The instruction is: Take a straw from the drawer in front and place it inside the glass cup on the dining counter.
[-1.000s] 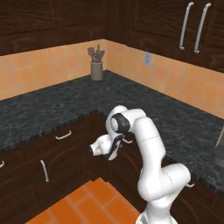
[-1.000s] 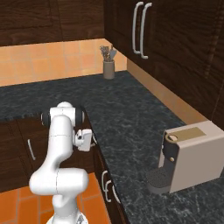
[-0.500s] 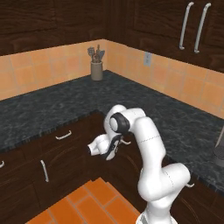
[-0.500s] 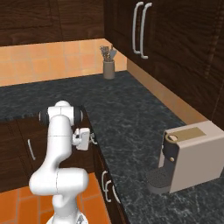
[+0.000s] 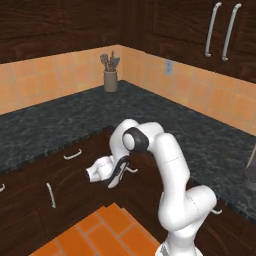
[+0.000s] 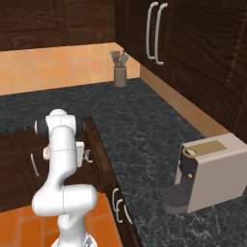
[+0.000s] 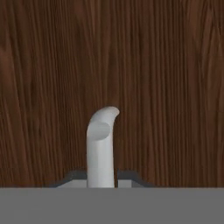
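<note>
- Dark granite surface (image 5: 60, 120) wraps the corner; utensil pot (image 5: 110, 80) at the back
- Drawer (image 7: 112, 65) front under it, closed
- Fingers (image 7: 101, 181) clenched on its silver handle (image 7: 101, 144)

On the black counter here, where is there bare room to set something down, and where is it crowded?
Bare granite counter runs between the utensil holder in the back corner and the coffee machine. It is tight at the drawer, where the gripper is closed on its handle.
</note>
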